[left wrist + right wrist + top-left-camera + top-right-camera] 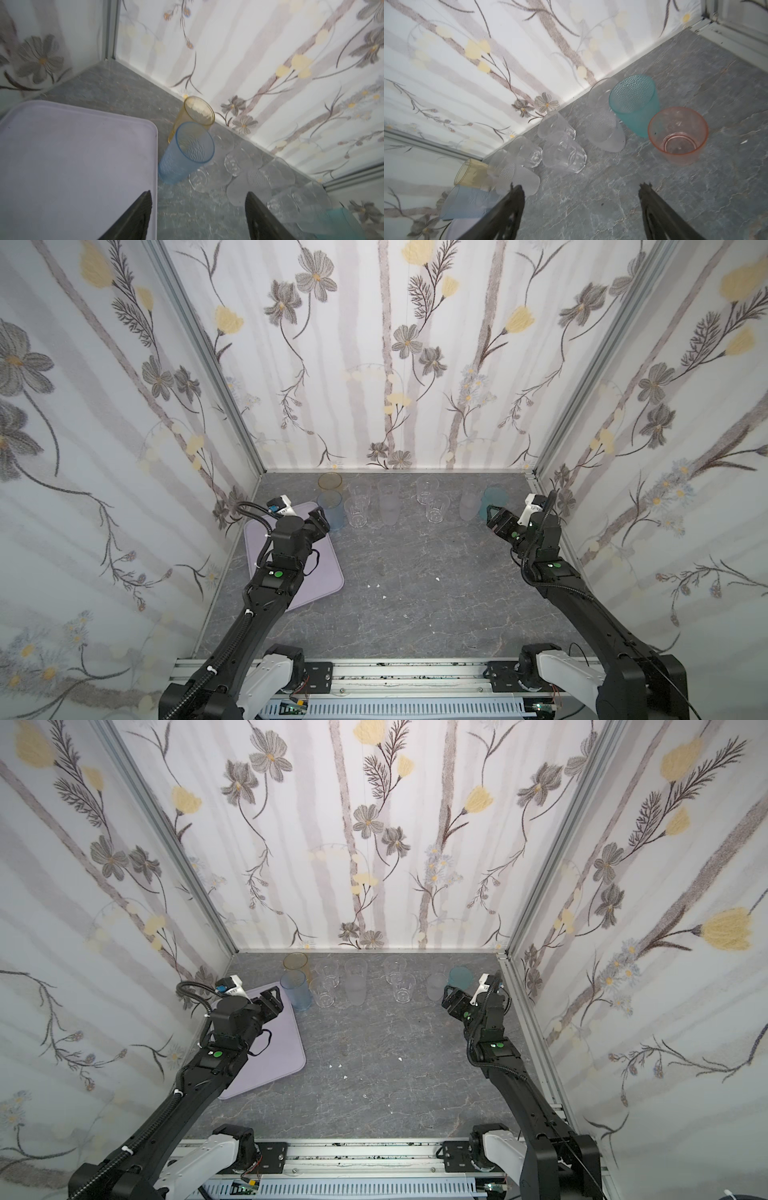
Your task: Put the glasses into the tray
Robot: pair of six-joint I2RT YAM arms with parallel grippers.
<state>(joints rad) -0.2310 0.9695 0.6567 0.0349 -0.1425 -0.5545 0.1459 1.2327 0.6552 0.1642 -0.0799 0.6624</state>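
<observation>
The glasses (390, 510) stand along the far wall, none in the tray (62, 155) yet. The blue glass (187, 151) is just right of the left gripper (197, 192), a bit farther back. The left gripper is wide apart and empty. The right gripper (581, 186) is spread too, near the pink glass (678, 135).

Black jointed arms (266, 610), ribbed black cable conduit (231, 640), green round markers (279, 573), white base housings (268, 674), white wrist camera mounts (284, 503), ridged black fingers (137, 214).

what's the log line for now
left gripper: open, empty | right gripper: open, empty | small see-through tumblers: outside pale lilac plastic tray
</observation>
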